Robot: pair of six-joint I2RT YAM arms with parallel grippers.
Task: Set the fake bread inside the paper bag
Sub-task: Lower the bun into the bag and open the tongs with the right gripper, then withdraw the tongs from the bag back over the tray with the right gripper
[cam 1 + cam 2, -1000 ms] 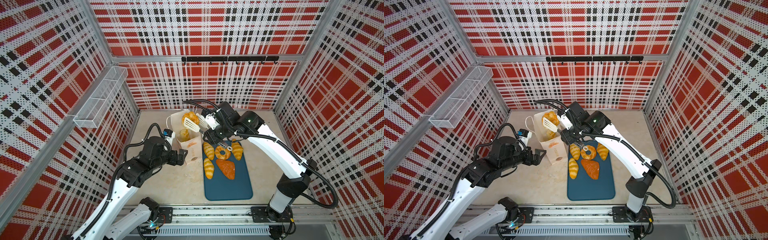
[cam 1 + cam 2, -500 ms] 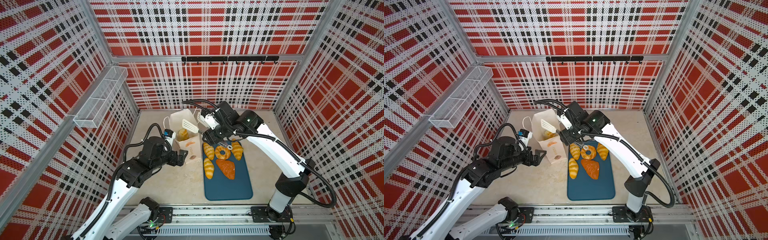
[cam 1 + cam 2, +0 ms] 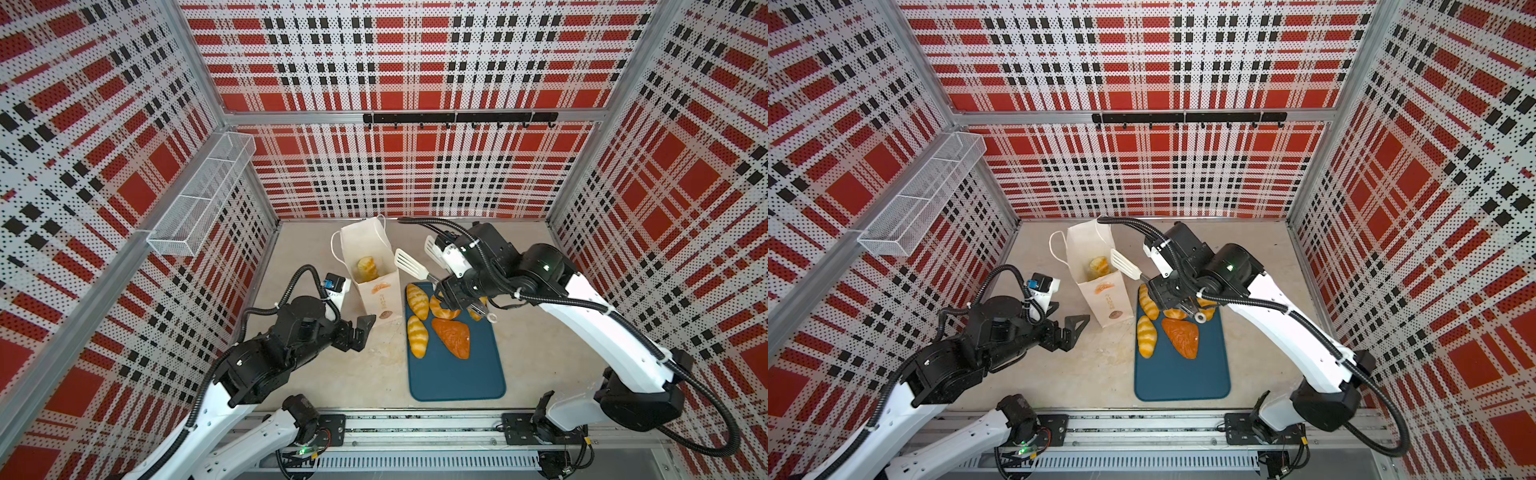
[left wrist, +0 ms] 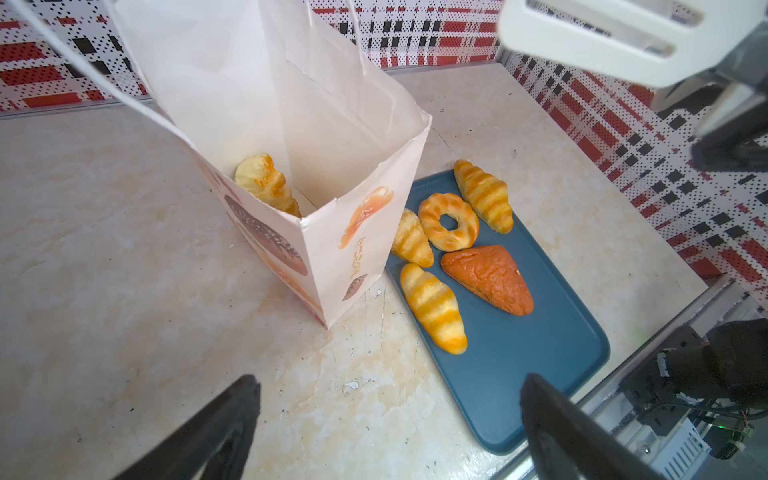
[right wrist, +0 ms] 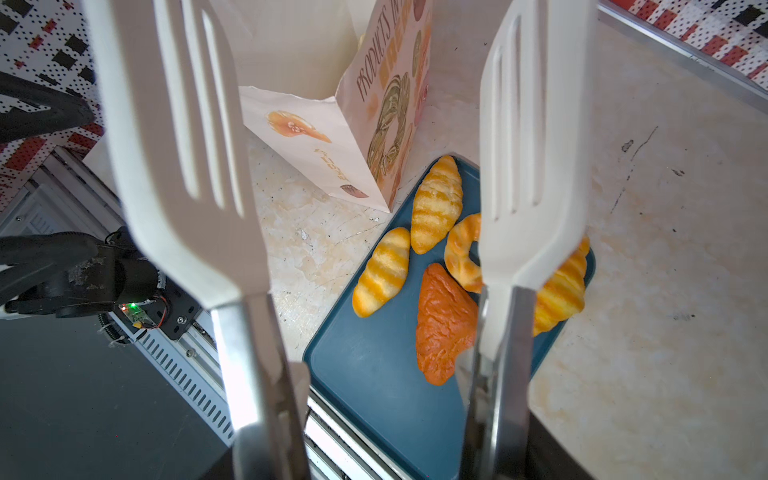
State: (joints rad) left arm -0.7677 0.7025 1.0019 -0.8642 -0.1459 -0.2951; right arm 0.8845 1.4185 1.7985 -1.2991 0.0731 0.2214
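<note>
Five pieces of bread (image 3: 452, 337) lie on the tray (image 3: 457, 378), not bagged yet. The left gripper (image 3: 360, 334) is empty, fingers spread wide, just beside the bag (image 3: 380, 291). The right gripper (image 3: 451, 291) pinches tongs (image 3: 409, 262), which are open and empty. Farther back, one bread shows inside the bag.

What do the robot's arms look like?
The left arm and right arm have white links, chunky black joints and ribbed black cables. The left end effector has black triangular fingers. A green light glows on the right arm.
</note>
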